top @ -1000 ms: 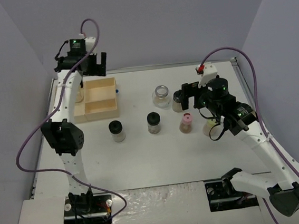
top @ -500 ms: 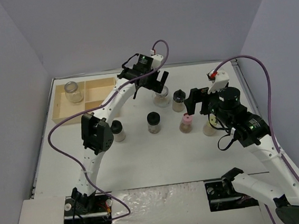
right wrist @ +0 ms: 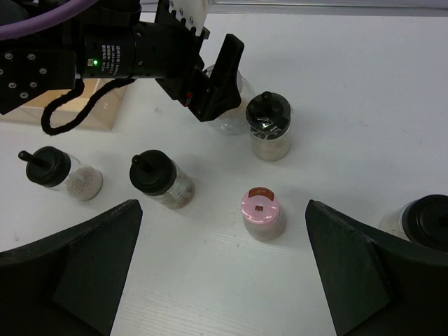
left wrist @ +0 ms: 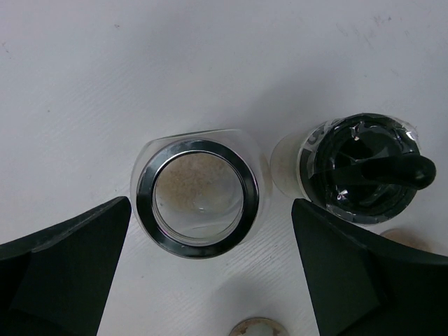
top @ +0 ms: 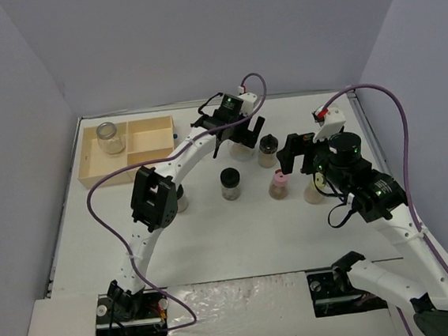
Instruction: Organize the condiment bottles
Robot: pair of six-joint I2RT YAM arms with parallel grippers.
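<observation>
Several condiment bottles stand on the white table. One clear silver-rimmed jar (top: pixel 109 137) sits in the wooden tray's back-left compartment. A second clear jar (left wrist: pixel 197 198) stands below my open left gripper (left wrist: pixel 210 280), beside a black-capped jar (left wrist: pixel 364 168); nothing is between the fingers. More black-capped jars (top: pixel 230 183) (right wrist: pixel 59 173) stand in the middle row, one partly hidden by my left arm in the top view. The pink-capped jar (right wrist: pixel 260 211) stands below my open, empty right gripper (right wrist: pixel 224 273). The yellow-green-capped jar (top: pixel 315 189) is half hidden under it.
The light wooden compartment tray (top: pixel 147 148) stands at the back left against the wall. My left arm stretches diagonally over the table's middle. Purple cables loop above both arms. Grey walls close in the left, back and right sides.
My left arm has swung from above the tray rightward to hover over the clear jar at the centre. My right gripper has shifted slightly right. Both stay open.
</observation>
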